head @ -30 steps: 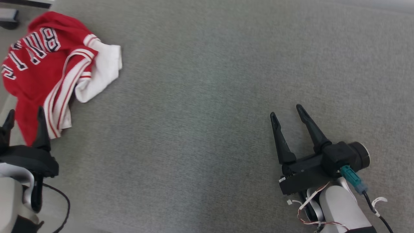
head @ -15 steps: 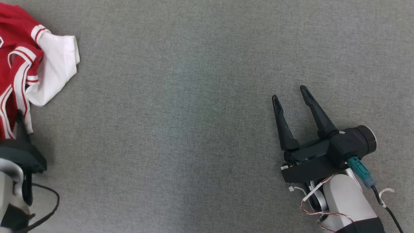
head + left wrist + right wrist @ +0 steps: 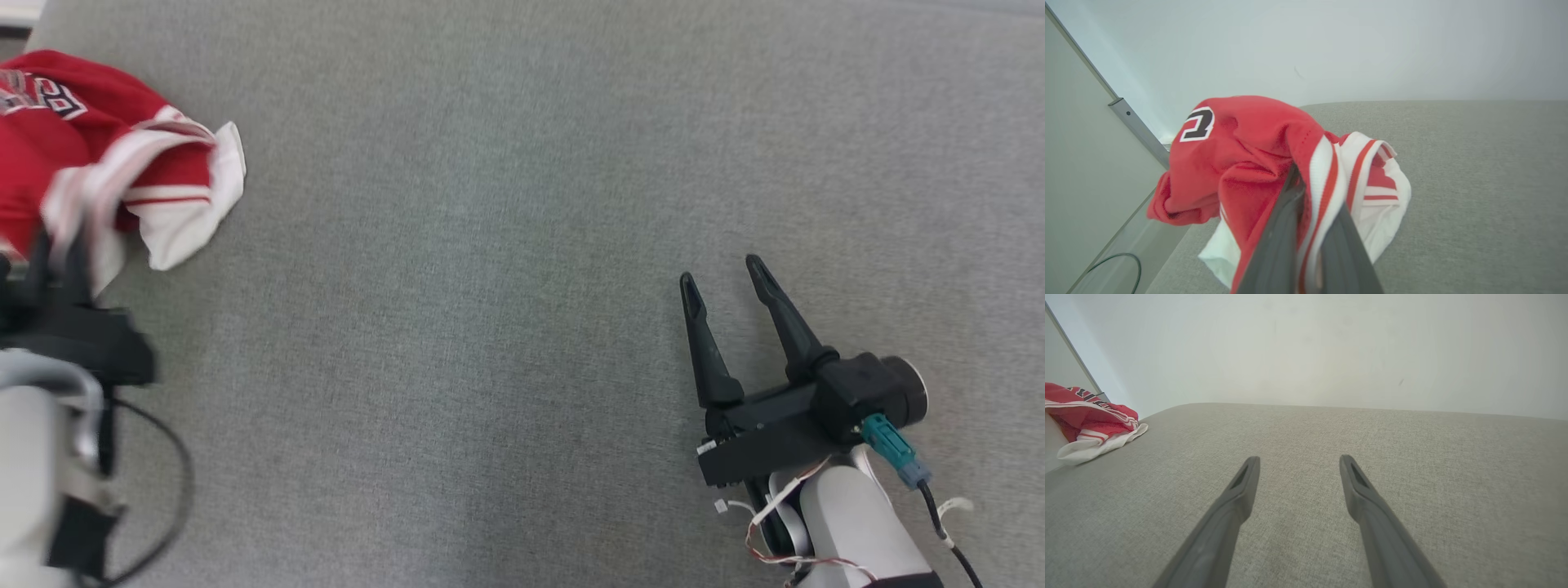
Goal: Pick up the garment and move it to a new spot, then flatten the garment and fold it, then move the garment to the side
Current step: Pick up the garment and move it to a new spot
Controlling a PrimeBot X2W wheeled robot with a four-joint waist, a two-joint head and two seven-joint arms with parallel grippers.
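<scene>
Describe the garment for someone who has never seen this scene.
On the wide grey fabric surface, look to the far left corner. The left gripper pinches a crumpled jersey there. Its bright red, white striped trim and dark letters set it apart.

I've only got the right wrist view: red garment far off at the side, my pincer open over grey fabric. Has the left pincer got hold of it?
Observer: Yes. In the left wrist view the left pincer is shut on the garment, on its red-and-white striped edge.
Operator: Is the cloth lying flat?
Observer: No, it is bunched in a heap around the fingers.
Operator: Anything to snag on that side?
Observer: In the head view a black cable loops beside the left arm, apart from the garment.
</scene>
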